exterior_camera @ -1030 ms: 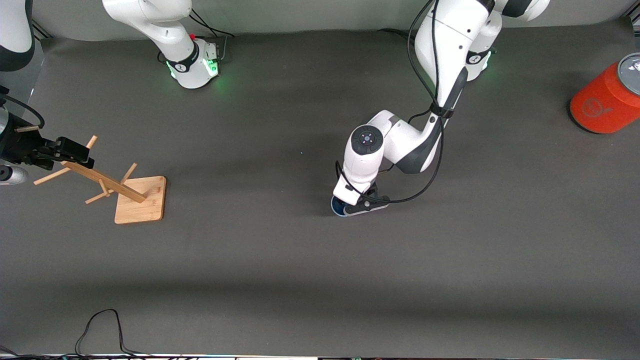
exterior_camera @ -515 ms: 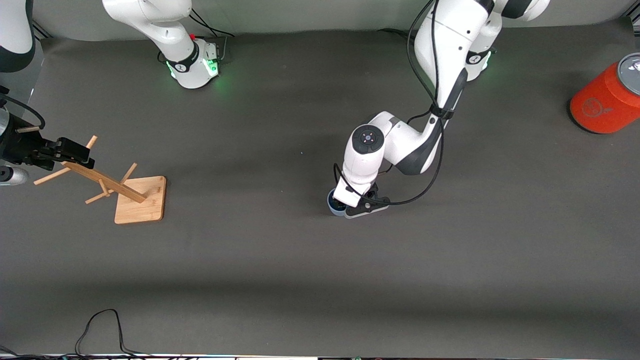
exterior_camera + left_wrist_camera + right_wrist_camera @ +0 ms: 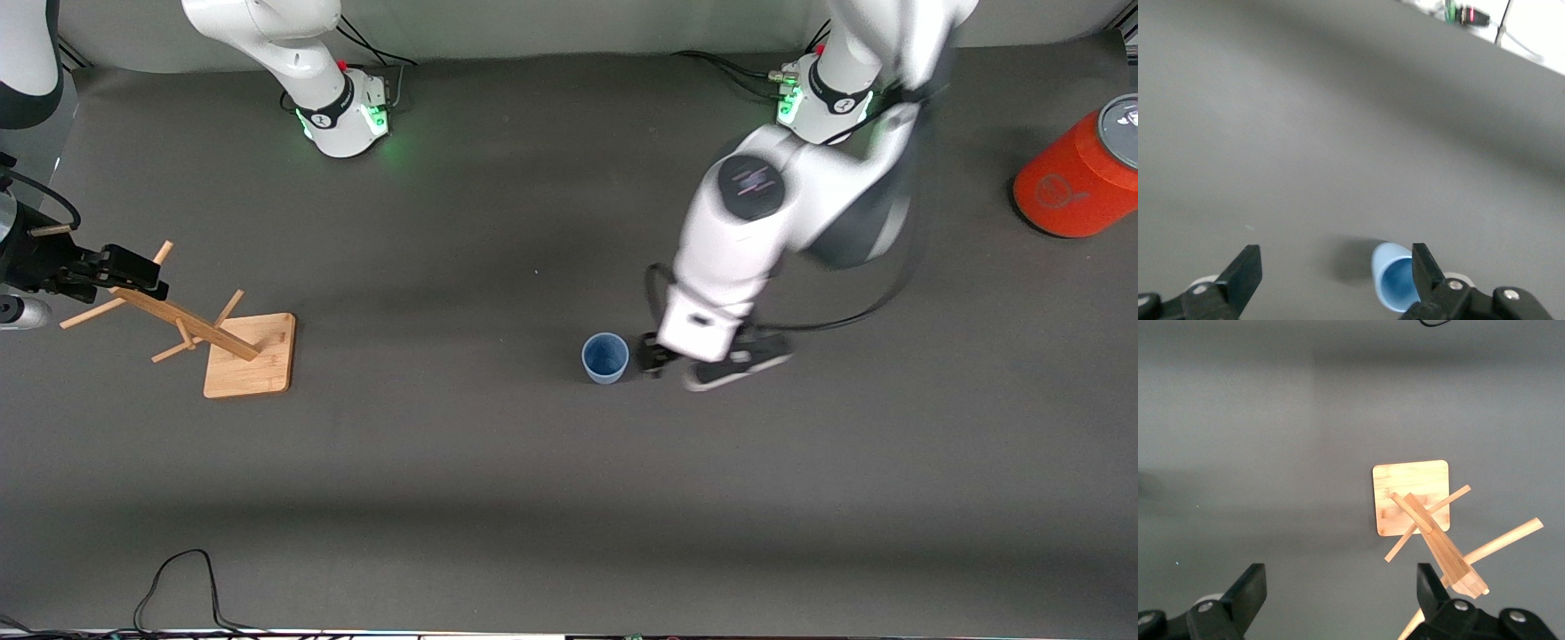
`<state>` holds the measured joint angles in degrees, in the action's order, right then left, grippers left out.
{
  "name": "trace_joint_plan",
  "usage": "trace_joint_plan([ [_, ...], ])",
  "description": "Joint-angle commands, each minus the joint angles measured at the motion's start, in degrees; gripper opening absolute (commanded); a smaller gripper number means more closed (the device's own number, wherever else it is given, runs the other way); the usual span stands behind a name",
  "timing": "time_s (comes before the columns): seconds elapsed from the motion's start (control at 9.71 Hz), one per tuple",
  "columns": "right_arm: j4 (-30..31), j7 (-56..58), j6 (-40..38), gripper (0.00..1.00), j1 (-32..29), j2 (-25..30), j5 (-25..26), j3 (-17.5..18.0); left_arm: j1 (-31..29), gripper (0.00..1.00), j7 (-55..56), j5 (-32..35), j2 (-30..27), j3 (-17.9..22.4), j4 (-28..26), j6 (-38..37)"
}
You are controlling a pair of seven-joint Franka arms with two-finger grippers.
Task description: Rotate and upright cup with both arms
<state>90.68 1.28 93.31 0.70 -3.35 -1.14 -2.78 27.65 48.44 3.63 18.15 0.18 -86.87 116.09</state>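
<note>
Standing upright mid-tabletop, the pale-blue cup was free. Left hand hung well above it, toward the left arm's end, fingers spread wide, empty. Right hand waited wide open above the wooden rack.

Even, soft overhead light falling on dark grey table mat; broad dim band lying across mat nearer front camera. White jointed left arm smearing with motion blur, rest staying sharp. Small pale-blue plastic tumbler casting soft shadow in left wrist view, picture slightly hazy. Green base lights glowing on mat.
</note>
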Motion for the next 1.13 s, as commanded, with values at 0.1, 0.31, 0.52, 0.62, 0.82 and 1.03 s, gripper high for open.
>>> trace_joint_plan([
  [0.1,-0.5,0.5,-0.1,1.00,0.4,-0.2,0.1,-0.5,-10.6,1.00,-17.1,-0.1,-5.1,0.4,5.2,-11.8],
  [0.31,-0.6,0.5,-0.1,1.00,0.4,-0.2,0.1,-0.5,-17.2,1.00,-25.9,-0.5,-7.0,0.4,5.9,-14.9],
  [0.52,-0.5,0.5,-0.1,1.00,0.4,-0.2,0.1,-0.5,-20.0,1.00,-27.3,0.5,-10.7,0.7,0.0,-16.3],
  [0.62,-0.6,0.5,-0.1,1.00,0.4,-0.2,0.0,-0.4,-20.2,1.00,-27.4,2.0,-14.7,0.7,-8.1,-12.0],
  [0.82,-0.5,0.5,-0.1,1.00,0.4,-0.2,0.0,-0.5,-20.9,1.00,-28.6,2.2,-20.8,0.6,-17.2,-9.0],
  [1.03,-0.6,0.5,-0.1,1.00,0.4,-0.2,0.0,-0.4,-22.8,1.00,-33.5,1.5,-21.1,0.2,-12.9,-18.9],
])
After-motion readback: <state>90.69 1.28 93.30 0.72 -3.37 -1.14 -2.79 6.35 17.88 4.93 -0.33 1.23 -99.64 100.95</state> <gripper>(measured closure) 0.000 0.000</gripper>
